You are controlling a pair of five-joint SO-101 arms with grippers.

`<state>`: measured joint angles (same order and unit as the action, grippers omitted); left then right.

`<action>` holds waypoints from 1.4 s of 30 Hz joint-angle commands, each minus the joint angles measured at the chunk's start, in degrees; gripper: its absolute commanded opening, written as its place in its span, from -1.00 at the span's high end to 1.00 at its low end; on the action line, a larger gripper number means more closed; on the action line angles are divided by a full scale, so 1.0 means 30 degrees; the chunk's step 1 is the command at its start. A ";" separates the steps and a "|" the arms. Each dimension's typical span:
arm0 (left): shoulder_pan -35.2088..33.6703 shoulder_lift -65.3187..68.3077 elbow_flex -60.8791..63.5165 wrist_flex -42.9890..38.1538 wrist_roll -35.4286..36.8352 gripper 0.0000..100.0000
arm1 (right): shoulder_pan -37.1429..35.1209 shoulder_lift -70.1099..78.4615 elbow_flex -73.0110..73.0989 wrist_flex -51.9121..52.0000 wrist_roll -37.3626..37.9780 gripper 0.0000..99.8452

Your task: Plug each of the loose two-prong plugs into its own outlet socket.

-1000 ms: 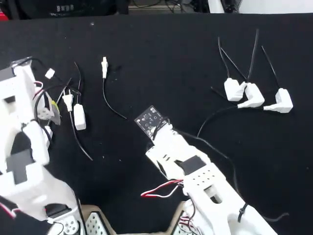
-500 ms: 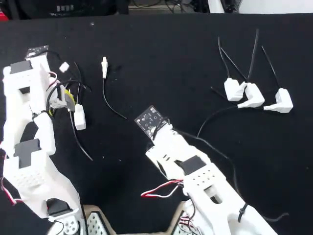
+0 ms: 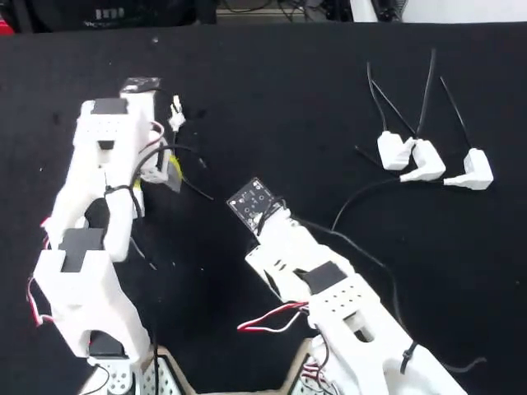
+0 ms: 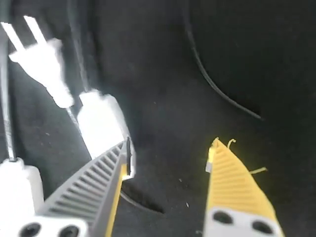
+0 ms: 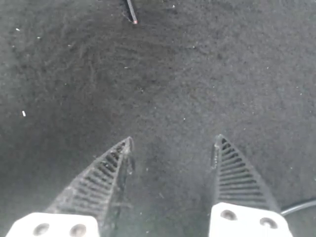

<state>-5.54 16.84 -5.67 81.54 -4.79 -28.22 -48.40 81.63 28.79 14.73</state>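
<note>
1. The left arm stretches up the left side of the black desk. Its wrist is over the group of white parts there.
2. The left pincer is open. Its grey finger and yellow finger stand well apart, with only the end of a thin black cord on the desk between them.
3. In the left wrist view a white two-prong plug lies flat, its prongs pointing away from the pincer.
4. Just beside the plug's cord end lies a white socket block. The tip of the grey finger overlaps the block's near edge, but I cannot tell whether they touch.
5. Another white piece sits at the edge of that view, beside the grey finger. A thin black cable curves across the desk beyond the yellow finger.
6. In the high view a small plug on a black cord lies just beside the left arm's wrist.
7. The right arm reaches from the lower middle of the desk toward its centre.
8. The right pincer is open and holds nothing, hanging over bare dark desk. A thin cable end lies farther ahead of it.
9. Three white angled connectors on black cords lie far off on the right side of the desk. One touches the next, and the third is just beside them. All are well apart from both arms.
</note>
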 commanded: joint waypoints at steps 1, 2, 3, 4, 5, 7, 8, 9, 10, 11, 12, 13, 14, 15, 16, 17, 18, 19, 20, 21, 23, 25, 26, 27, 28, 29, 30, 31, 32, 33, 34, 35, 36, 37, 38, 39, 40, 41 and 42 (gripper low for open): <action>-0.0454 -0.0381 -0.1480 0.0879 0.0205 0.49 | -0.0264 -0.0601 -0.0103 -0.0527 0.0029 0.52; -0.0923 -0.0264 -0.1568 0.0850 0.0176 0.49 | -0.0264 -0.0601 -0.0103 -0.0527 0.0029 0.52; -0.1421 -0.0234 -0.1509 0.0821 0.0117 0.49 | -0.0264 -0.0601 -0.0103 -0.0527 0.0029 0.52; -0.1919 -0.0176 -0.1363 0.0645 0.0088 0.49 | -0.0264 -0.0601 -0.0103 -0.0527 0.0029 0.52; -0.2359 0.0000 -0.0982 0.0352 0.0088 0.49 | -0.0264 -0.0601 -0.0103 -0.0527 0.0029 0.52; -0.3062 0.0469 -0.0249 -0.0557 -0.0234 0.49 | -0.0264 -0.0601 -0.0132 -0.0527 0.0029 0.52; -0.3355 0.0703 -0.0044 -0.0850 -0.0645 0.49 | -0.0264 -0.0601 -0.0132 -0.0527 0.0029 0.52; -0.3648 0.0908 0.0073 -0.1055 -0.0938 0.49 | -0.0264 -0.0601 -0.0132 -0.0527 0.0029 0.52; -0.3941 0.1114 0.0044 -0.1114 -0.1084 0.49 | -0.0264 -0.0601 -0.0103 -0.0527 0.0029 0.52; -0.4205 0.1201 0.0044 -0.1172 -0.1143 0.49 | -0.0264 -0.0601 -0.0103 -0.0527 0.0029 0.52; -0.4469 0.1201 0.0044 -0.1319 -0.1201 0.49 | -0.0264 -0.0601 -0.0103 -0.0527 0.0029 0.52; -0.4733 0.1201 0.0044 -0.1407 -0.1231 0.49 | -0.0264 -0.0601 -0.0103 -0.0527 0.0029 0.52; -0.4996 0.1084 0.0015 -0.1495 -0.1231 0.49 | -0.0264 -0.0601 -0.0103 -0.0527 0.0029 0.52; -0.5231 0.0938 -0.0132 -0.1465 -0.1260 0.49 | -0.0264 -0.0601 -0.0103 -0.0527 0.0029 0.52; -0.5524 0.0821 -0.0337 -0.1407 -0.1260 0.49 | -0.0264 -0.0571 -0.0103 -0.0527 0.0029 0.52; -0.5846 0.0762 -0.0542 -0.1407 -0.1260 0.49 | -0.0264 -0.0571 -0.0103 -0.0527 0.0029 0.52; -0.6168 0.0703 -0.0747 -0.1377 -0.1260 0.49 | -0.0264 -0.0571 -0.0103 -0.0527 0.0029 0.52; -0.6462 0.0674 -0.0952 -0.1377 -0.1289 0.49 | -0.0264 -0.0571 -0.0103 -0.0527 0.0029 0.52; -0.6755 0.0674 -0.1128 -0.1377 -0.1289 0.49 | -0.0264 -0.0571 -0.0103 -0.0527 0.0029 0.52; -0.6930 0.0674 -0.1245 -0.1348 -0.1289 0.49 | -0.0264 -0.0571 -0.0103 -0.0527 0.0029 0.52; -0.7077 0.0645 -0.1333 -0.1348 -0.1700 0.49 | -0.0264 -0.0571 -0.0103 -0.0527 0.0029 0.52; -0.7048 0.0645 -0.1245 -0.1348 -0.1963 0.49 | -0.0264 -0.0601 -0.0103 -0.0527 0.0029 0.52; -0.7018 0.0674 -0.1187 -0.1348 -0.2022 0.49 | -0.0264 -0.0601 -0.0103 -0.0527 0.0029 0.52; -0.6930 0.0674 -0.1158 -0.1348 -0.2022 0.49 | -0.0264 -0.0601 -0.0103 -0.0527 0.0029 0.52; -0.6872 0.0674 -0.1128 -0.1348 -0.2022 0.49 | -0.0264 -0.0601 -0.0103 -0.0527 0.0029 0.52; -0.6725 0.0674 -0.1128 -0.1348 -0.2022 0.49 | -0.0264 -0.0601 -0.0103 -0.0527 0.0029 0.52; -0.6491 0.0674 -0.1128 -0.1348 -0.2022 0.49 | -0.0264 -0.0601 -0.0103 -0.0527 0.0029 0.52; -0.6256 0.0674 -0.1128 -0.1319 -0.2022 0.49 | -0.0264 -0.0601 -0.0103 -0.0527 0.0029 0.52; -0.5905 0.0527 -0.1128 -0.1289 -0.1963 0.49 | -0.0264 -0.0601 -0.0103 -0.0527 0.0029 0.52; -0.5465 0.0498 -0.1304 -0.0996 -0.1993 0.49 | -0.0264 -0.0601 -0.0103 -0.0527 0.0029 0.52; -0.4938 0.0469 -0.1451 -0.0674 -0.2051 0.48 | -0.0264 -0.0601 -0.0103 -0.0527 0.0029 0.52; -0.4381 0.0469 -0.1861 -0.0205 -0.2168 0.48 | -0.0264 -0.0601 -0.0103 -0.0527 0.0029 0.52; -0.3912 0.0615 -0.2330 0.0205 -0.2520 0.48 | -0.0264 -0.0601 -0.0103 -0.0527 0.0029 0.52; -0.3531 0.0674 -0.2769 0.0498 -0.2842 0.48 | -0.0264 -0.0601 -0.0103 -0.0527 0.0029 0.52; -0.3267 0.0733 -0.2974 0.0615 -0.3018 0.48 | -0.0264 -0.0571 -0.0103 -0.0527 0.0029 0.52; -0.3121 0.0821 -0.3062 0.0557 -0.3106 0.48 | -0.0264 -0.0571 -0.0103 -0.0527 0.0029 0.52; -0.3062 0.1084 -0.3238 0.0557 -0.3136 0.48 | -0.0264 -0.0571 -0.0103 -0.0527 0.0029 0.52; -0.3062 0.1377 -0.3473 0.0557 -0.3136 0.48 | -0.0264 -0.0571 -0.0103 -0.0498 0.0029 0.52; -0.3150 0.1729 -0.3795 0.0586 -0.3136 0.48 | -0.0264 -0.0571 -0.0103 -0.0498 0.0029 0.52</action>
<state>-15.56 21.23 -11.65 82.59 -13.41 -28.22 -48.40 81.63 28.79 14.73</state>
